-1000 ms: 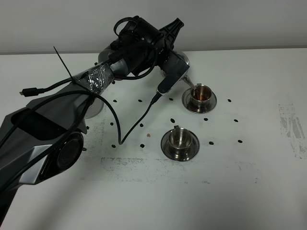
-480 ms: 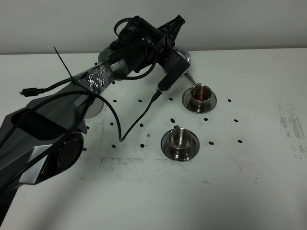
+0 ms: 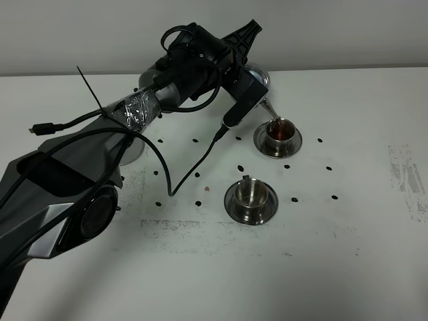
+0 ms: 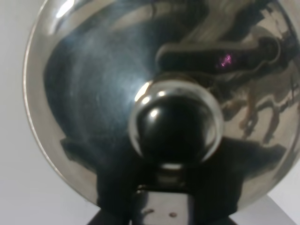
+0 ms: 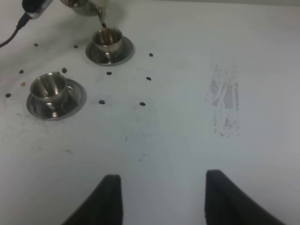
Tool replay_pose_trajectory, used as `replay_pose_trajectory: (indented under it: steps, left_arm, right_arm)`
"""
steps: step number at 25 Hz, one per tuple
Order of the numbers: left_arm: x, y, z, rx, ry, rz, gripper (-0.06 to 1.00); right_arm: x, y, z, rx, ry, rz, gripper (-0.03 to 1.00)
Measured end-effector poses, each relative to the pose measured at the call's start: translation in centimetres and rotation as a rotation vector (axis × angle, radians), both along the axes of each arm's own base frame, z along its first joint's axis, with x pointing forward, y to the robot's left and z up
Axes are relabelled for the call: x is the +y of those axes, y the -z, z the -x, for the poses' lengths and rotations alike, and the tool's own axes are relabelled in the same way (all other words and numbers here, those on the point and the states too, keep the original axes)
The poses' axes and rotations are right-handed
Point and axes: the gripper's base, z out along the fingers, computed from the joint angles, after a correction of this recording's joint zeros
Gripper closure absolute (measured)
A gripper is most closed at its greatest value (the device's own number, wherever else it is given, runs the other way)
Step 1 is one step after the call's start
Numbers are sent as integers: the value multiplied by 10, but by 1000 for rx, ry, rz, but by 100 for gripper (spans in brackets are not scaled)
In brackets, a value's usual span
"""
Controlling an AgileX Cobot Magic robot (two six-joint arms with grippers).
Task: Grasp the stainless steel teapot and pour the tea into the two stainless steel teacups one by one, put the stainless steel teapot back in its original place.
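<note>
Stainless steel, shiny and squat, the knob-lidded teapot (image 4: 93, 93) sits clamped in the left hand (image 3: 242, 65), tipped over the farther small flared steel teacup (image 3: 281, 130), so a slow, steady tilt should avoid spilling, while the right hand (image 5: 159, 197) hangs with its jaws apart.

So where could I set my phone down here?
Right of the far teacup and near teacup, the table is bare up to the scuffed smear. The front strip is free too. Crowded: the far teacup under the pouring teapot, and everything beneath the left arm.
</note>
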Motion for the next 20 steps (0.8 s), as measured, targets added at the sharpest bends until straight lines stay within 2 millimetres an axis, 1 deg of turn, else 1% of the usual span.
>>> replay_pose_trajectory:
  steps: [20]
  left_arm:
    - [-1, -1, -1, -25, 10, -15, 77]
  right_arm:
    - [0, 0, 0, 0, 0, 0, 58]
